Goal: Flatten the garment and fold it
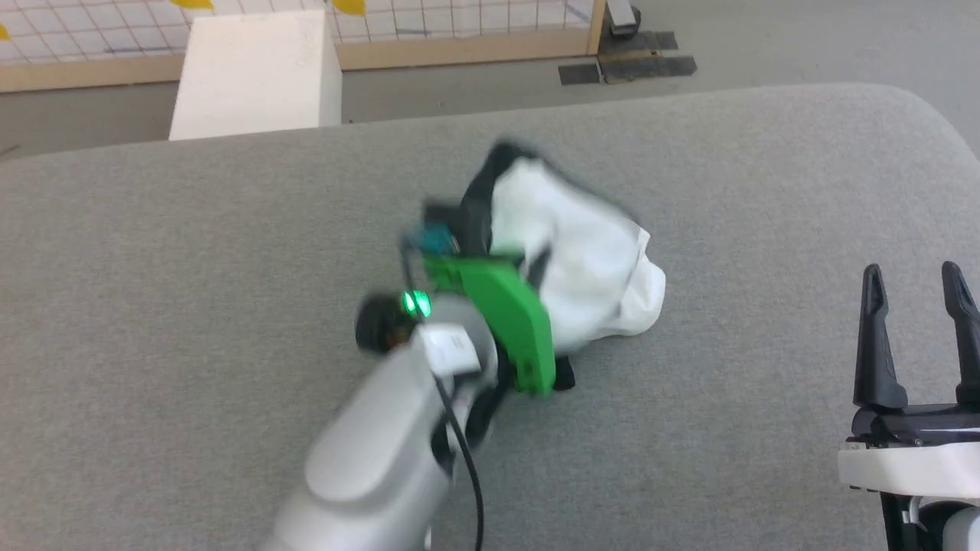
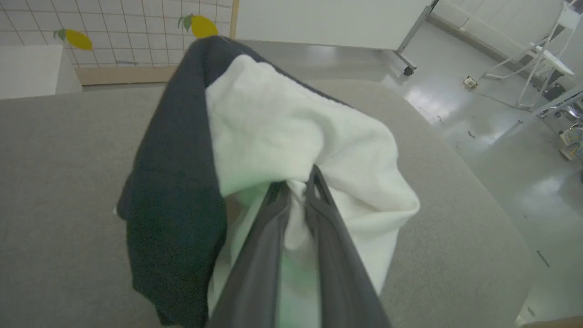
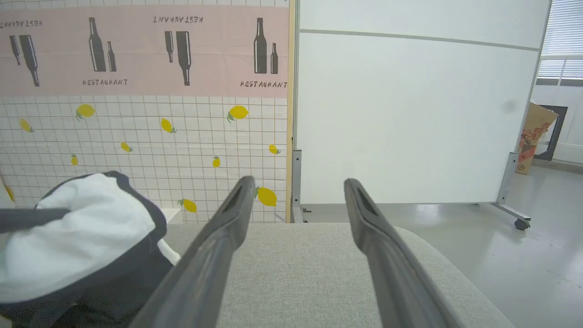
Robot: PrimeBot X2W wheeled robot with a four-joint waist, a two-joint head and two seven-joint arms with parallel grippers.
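Grey cloth-covered worktop (image 1: 191, 252), head view: the garment (image 1: 582, 260) is seen bunched in a white-and-black lump near the middle. The right end effector (image 1: 911, 275) is placed well apart at the near right, fingers spread wide, nothing gripped.

Left wrist view: the left end effector (image 2: 296, 191) is nearly closed on a thick fold of white cloth, a black sleeve (image 2: 173, 191) draped alongside. Several layers are judged pinched together, so spreading could be blocked. A slip from so small a pinch is possible.

Right wrist view: the lump is seen at left. With no second hold, twisting is judged likely.
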